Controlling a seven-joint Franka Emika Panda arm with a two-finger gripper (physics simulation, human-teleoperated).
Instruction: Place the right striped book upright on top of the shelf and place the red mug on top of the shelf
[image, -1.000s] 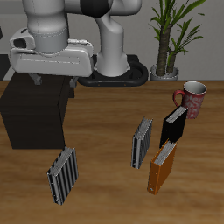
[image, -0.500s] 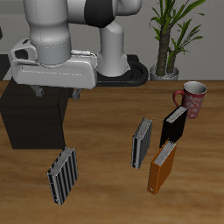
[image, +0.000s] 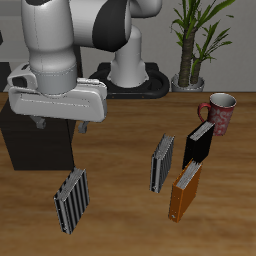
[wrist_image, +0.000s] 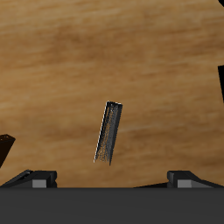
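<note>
The right striped book (image: 70, 200) stands upright on the wooden table near the front edge, just in front of the shelf (image: 30, 140), a low black cabinet. My gripper (image: 62, 126) hangs open above the book, well clear of it, in front of the shelf's face. In the wrist view the book (wrist_image: 109, 131) shows edge-on from above, between and ahead of my spread fingertips (wrist_image: 39, 178). The red mug (image: 218, 112) stands upright far across the table, apart from the gripper.
A greyer striped book (image: 162, 163), a black book (image: 198, 143) and an orange book (image: 185, 190) stand together mid-table near the mug. A potted plant (image: 190, 45) is at the back. The robot's base (image: 130, 75) stands behind the shelf.
The gripper has come down and forward, from over the shelf's top to in front of it, above the striped book. Nothing on the table has moved.
</note>
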